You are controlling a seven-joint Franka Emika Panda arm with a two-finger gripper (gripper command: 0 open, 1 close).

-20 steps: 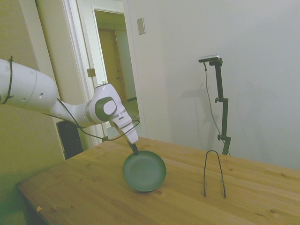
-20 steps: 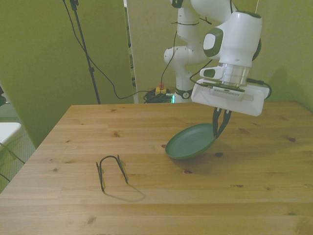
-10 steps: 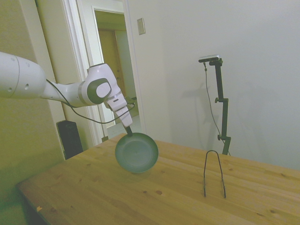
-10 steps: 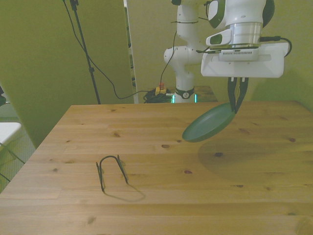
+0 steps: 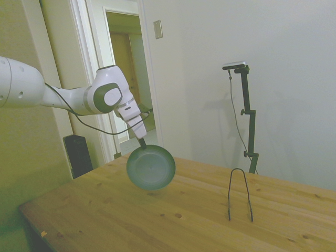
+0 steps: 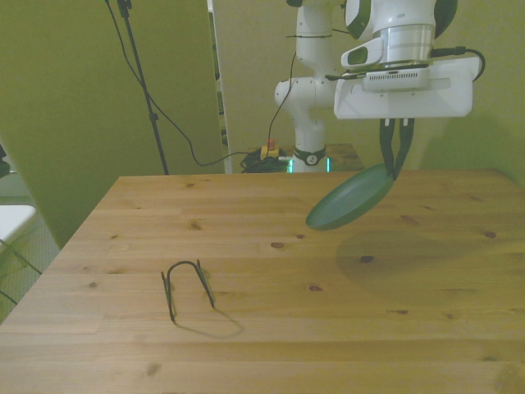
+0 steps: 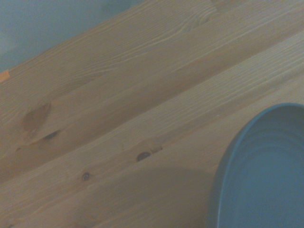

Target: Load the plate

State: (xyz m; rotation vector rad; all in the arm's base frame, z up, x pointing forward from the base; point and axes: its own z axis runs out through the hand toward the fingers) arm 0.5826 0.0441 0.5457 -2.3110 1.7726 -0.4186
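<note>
**Plate in the air, rack not yet reached**

Plate [image 5: 150, 167] is hanging clear of the table [image 6: 271, 328], tilted steeply, with its shadow lying on the boards beneath it. You are seeing the gripper [image 6: 395, 170] pinching it at the upper rim, the two dark fingers pressed onto the edge from either side. In the front view the plate is sitting over the table's far half, toward the front view's right, near the far edge.

The wire rack [image 6: 187, 287] is standing upright nearer the table's front edge on the front view's left, well apart from the plate, with nothing in it. The wrist view is showing only a curve of the plate's rim and bare boards.

Judgement: the carry step is in hand; the plate is lifted but not loaded. The next move is calling for a traverse across the table toward the rack, then turning the plate on edge so that it is lining up with the gap between the wires before lowering. A rim-only pinch is leaving the plate free to swing, so a slow approach looks advisable.
</note>
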